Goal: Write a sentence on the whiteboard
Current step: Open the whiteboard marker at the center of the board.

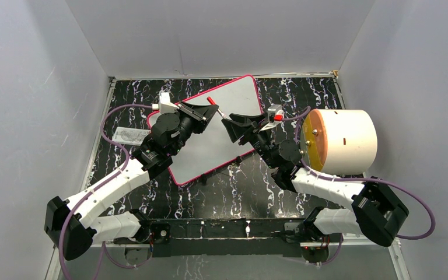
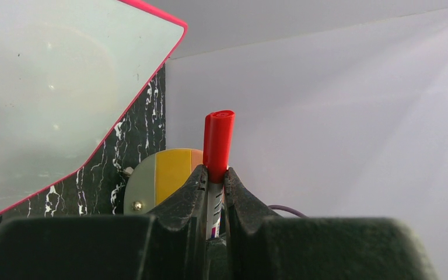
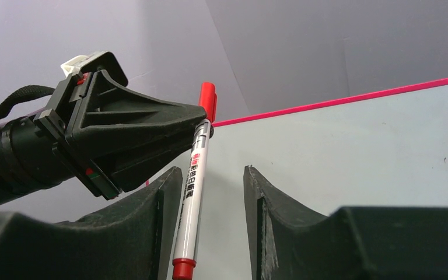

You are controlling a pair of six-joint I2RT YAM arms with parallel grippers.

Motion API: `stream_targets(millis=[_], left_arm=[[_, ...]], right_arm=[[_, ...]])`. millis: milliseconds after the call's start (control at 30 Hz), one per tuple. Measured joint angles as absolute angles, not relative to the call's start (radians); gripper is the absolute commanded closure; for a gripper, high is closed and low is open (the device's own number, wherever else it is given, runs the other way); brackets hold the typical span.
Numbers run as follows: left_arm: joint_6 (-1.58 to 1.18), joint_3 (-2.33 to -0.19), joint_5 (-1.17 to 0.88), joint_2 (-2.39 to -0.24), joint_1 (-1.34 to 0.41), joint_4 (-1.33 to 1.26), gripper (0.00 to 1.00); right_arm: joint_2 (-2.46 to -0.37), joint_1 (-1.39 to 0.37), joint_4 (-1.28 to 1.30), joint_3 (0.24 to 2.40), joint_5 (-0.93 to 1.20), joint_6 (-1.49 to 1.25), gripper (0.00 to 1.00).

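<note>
The whiteboard (image 1: 236,96) lies tilted on the dark marbled table, white with a pink-red frame; it also shows in the wrist views (image 2: 46,87) (image 3: 356,151). The sentence is out of view; the board parts that show are blank. My left gripper (image 1: 209,111) (image 2: 214,172) is shut on a marker (image 2: 218,146) just below its red cap, above the board. The marker's white printed barrel (image 3: 195,186) reaches down between the fingers of my right gripper (image 1: 228,123) (image 3: 213,175). Those jaws stand apart: the barrel is close to the left finger, with a clear gap to the right one.
A big white roll with a yellow-orange end face (image 1: 344,140) (image 2: 163,175) stands right of the board, close behind my right arm. A small printed card (image 1: 131,136) lies at the table's left. Grey walls close in on three sides.
</note>
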State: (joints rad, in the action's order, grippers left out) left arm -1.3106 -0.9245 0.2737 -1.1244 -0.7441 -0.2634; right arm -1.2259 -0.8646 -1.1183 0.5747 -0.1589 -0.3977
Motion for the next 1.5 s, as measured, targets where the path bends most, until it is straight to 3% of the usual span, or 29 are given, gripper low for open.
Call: stream_targets(millis=[333, 500, 567, 967, 1233, 1500], left_arm=[[-1.345, -0.922, 0.281, -1.125, -0.750, -0.265, 1.00], [-1.362, -0.922, 0.281, -1.137, -0.750, -0.278, 1.00], [-1.365, -0.920, 0.281, -1.139, -0.750, -0.284, 0.95], [-1.163, -0.871, 0.300, -1.040, -0.757, -0.141, 0.26], [-0.731, -0.873, 0.266, -0.919, -0.757, -0.037, 0.19], [-0.227, -0.875, 0.060, -0.836, -0.757, 0.067, 0.14]], right_arm=[[-1.226, -0.866, -1.127, 0.575, -0.170, -0.395, 0.75], [-1.226, -0.868, -1.135, 0.574, -0.166, -0.389, 0.99], [-1.226, -0.868, -1.135, 0.574, -0.164, -0.387, 1.00], [-1.090, -0.868, -0.951, 0.540, -0.088, -0.338, 1.00], [-0.947, -0.868, -0.572, 0.583, -0.032, -0.275, 1.00], [-0.902, -0.868, -0.181, 0.734, 0.076, -0.155, 1.00]])
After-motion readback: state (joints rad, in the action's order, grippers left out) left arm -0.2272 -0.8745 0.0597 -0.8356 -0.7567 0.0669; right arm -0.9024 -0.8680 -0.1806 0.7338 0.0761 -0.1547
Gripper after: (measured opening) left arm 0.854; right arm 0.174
